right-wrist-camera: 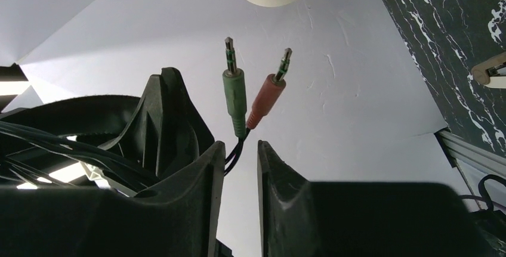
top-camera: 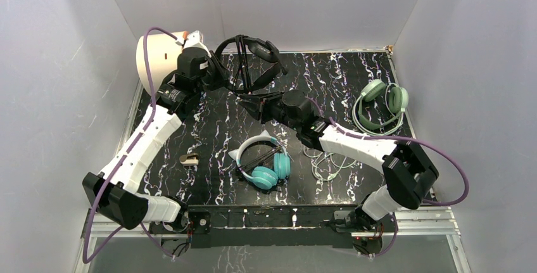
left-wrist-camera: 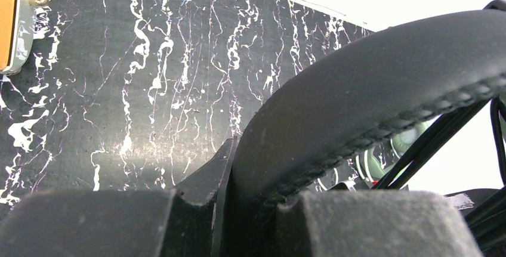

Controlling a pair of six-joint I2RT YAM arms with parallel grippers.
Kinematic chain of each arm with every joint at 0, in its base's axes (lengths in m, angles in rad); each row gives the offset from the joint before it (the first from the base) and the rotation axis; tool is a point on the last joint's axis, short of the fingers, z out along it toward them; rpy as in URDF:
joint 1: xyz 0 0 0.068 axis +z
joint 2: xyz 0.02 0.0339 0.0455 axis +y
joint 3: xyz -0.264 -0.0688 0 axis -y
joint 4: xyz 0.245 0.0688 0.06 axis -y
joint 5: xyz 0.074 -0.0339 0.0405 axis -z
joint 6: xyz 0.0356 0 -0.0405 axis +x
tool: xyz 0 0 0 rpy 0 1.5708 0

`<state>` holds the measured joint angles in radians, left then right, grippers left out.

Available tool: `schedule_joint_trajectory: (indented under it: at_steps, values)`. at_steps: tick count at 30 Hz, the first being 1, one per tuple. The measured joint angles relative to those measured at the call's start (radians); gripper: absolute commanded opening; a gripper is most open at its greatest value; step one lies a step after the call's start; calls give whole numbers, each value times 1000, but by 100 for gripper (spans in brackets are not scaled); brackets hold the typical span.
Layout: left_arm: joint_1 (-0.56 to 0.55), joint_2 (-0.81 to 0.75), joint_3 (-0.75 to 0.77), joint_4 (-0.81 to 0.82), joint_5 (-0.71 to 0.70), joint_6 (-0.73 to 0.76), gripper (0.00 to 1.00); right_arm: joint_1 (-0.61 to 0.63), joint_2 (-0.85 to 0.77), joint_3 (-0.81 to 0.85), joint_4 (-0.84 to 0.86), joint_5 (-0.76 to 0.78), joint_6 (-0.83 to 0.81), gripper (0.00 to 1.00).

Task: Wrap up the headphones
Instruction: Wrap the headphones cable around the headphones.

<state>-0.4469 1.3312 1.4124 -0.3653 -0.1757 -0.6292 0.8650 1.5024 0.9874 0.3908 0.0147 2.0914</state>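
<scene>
- The left end effector (left-wrist-camera: 235, 204) is closed on the padded band of the black headset (top-camera: 261, 49). It holds the headset off the worktop (top-camera: 215, 127) over the far-left part, near the back wall.
- A cream round object (top-camera: 155, 61) sits just beside that arm's wrist in the far-left corner.
- The right end effector (right-wrist-camera: 238, 167) reaches in from the right, just in front of the black headset. Its fingers stand a narrow gap apart, wider than the thin black cord (right-wrist-camera: 234, 149) running between them, so they are not clamped.
- The green and pink plugs (right-wrist-camera: 235, 99) stick out past the fingertips towards the left wall.
- The teal headset (top-camera: 265, 175) lies flat at centre, near the front edge.
- The sage-green headset (top-camera: 373, 90) lies close to the right edge, and its light cable (top-camera: 326, 165) trails under the right forearm.
- Bare marbled surface shows between the left arm and the teal headset, broken only by a small tan object (top-camera: 189, 158).
</scene>
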Motion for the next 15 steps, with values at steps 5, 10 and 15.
schedule_joint_trajectory:
  at_steps: [5, 10, 15]
  values:
    - [0, -5, 0, 0, 2, 0, 0, 4, 12, 0, 0, 17, -2, 14]
    - [0, -22, -8, 0, 10, -4, 0, 6, 13, -1, 10, 35, 1, 0]
    - [0, -48, -15, -6, 44, -19, 0, 2, -26, -80, 76, 37, -19, 0]
